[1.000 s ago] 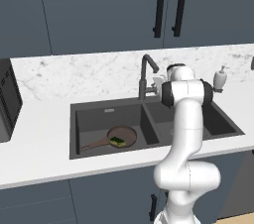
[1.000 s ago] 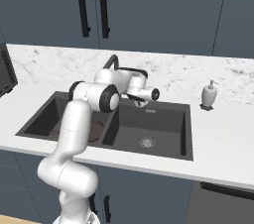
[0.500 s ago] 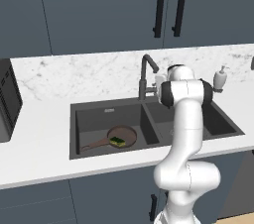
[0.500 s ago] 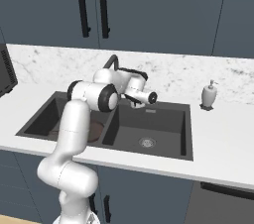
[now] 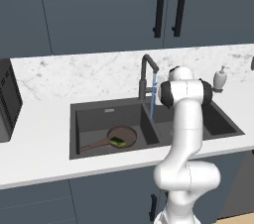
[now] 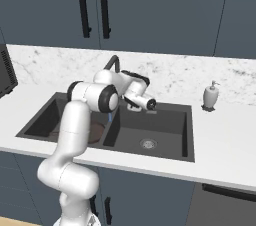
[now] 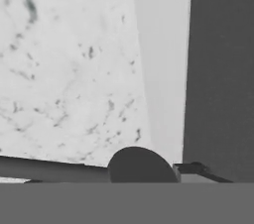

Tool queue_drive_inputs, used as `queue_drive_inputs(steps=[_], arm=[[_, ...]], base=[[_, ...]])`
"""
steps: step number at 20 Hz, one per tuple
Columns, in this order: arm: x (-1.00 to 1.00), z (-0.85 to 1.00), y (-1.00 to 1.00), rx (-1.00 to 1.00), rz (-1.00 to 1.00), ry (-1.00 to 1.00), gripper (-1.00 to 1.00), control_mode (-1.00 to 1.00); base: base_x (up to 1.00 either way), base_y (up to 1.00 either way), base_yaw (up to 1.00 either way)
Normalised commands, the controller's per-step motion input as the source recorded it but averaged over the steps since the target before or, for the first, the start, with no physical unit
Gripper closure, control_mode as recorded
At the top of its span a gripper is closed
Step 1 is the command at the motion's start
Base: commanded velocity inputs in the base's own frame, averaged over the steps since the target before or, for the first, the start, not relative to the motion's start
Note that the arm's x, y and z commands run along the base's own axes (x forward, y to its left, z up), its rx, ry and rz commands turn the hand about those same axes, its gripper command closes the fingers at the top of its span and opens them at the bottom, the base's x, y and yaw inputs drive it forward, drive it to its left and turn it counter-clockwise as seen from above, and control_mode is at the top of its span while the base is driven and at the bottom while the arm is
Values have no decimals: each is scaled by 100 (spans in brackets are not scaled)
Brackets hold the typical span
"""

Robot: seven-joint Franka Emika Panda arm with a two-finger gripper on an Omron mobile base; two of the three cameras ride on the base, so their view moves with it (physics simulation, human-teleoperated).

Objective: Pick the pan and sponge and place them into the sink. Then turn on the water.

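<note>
The pan [image 5: 120, 136] lies flat on the floor of the left basin of the sink [image 5: 106, 114], toward that basin's right side, with its long thin handle running out to the left and slightly toward the front wall. The sponge [image 5: 117, 141] sits inside the pan, near its front rim, green layer up. In the right base view the arm covers most of the pan, and just a brown sliver of it shows in the left basin.

The faucet [image 5: 147, 77] stands at the back rim of the sink, between the 2 basins. A thin light-blue stream of water [image 5: 152, 100] drops straight from its spout and meets the sink near the divider between the basins. In the right base view a short bit of that blue stream shows just below the arm's elbow joint.

The arm rises in front of the sink and bends over the right basin. The gripper [image 6: 148, 104] hangs above the back part of the right basin, close beside the base of the faucet, pointing toward the left. I cannot tell how far apart the jaws stand, and nothing can be seen held in them.

A white soap dispenser [image 6: 210, 96] stands on the marble counter [image 6: 225, 135] to the right of the sink, well apart from the gripper. The right basin has a round silver drain [image 6: 147, 143] in its floor.
</note>
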Motion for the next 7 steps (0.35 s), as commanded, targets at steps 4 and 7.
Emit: queue_drive_inputs(steps=[4, 7], arm=[[0, -9, 0, 4, -3, 1, 100, -100], [0, 0, 0, 0, 0, 0, 100, -100]], base=[[0, 0, 0], [0, 0, 0]])
